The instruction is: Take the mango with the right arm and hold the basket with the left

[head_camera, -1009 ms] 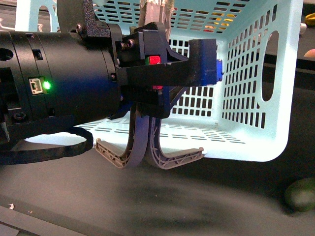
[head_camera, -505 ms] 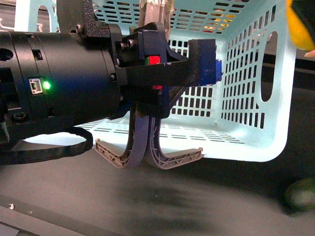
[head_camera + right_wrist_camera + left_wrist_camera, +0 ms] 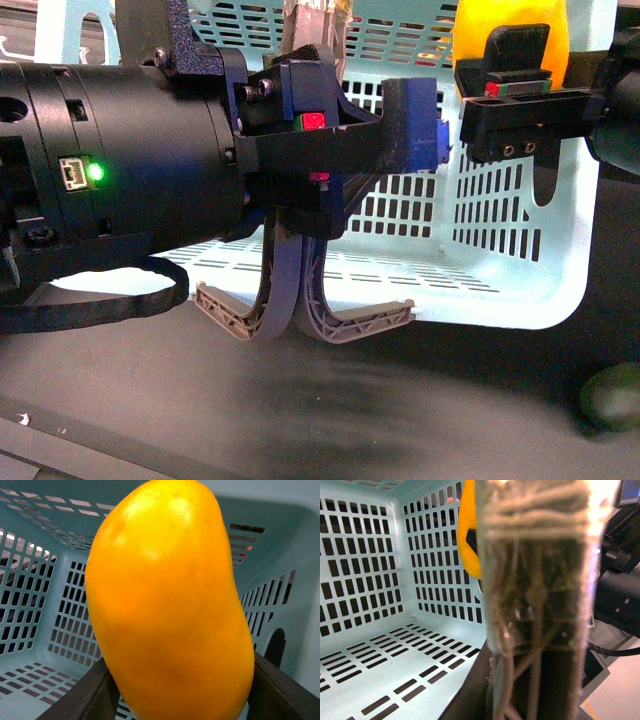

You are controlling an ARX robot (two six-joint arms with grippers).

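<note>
Up high on the right of the front view we see the mango [image 3: 475, 35], yellow-orange & smooth. Our right gripper [image 3: 512, 70] is opening around it. In the right wrist view the mango [image 3: 170, 610] fills most of the pic, w/ dark fingers [image 3: 82, 700] hugging its lower end on both sides. It hangs well off the desk [image 3: 350, 420], close to the top of the right wall of the basket [image 3: 500, 305]. We can't tell if it is inside the basket or just at the edge.

The basket is pale blue-green w/ lots of slots.

Our left arm [image 3: 120, 170] is big & black, w/ a green light [image 3: 95, 173] on it. The left gripper [image 3: 300, 310] has two grey ribbed fingers pressed together in the middle, tips curling apart, low by the basket's near edge. The taped handle [image 3: 318, 15] runs down behind the gripper body. In the left wrist view the taped handle [image 3: 535, 580] sits right up close, so it looks clamped.

A dark green fruit [image 3: 610, 395] lies on the desk near the basket's right corner, not touching.
</note>
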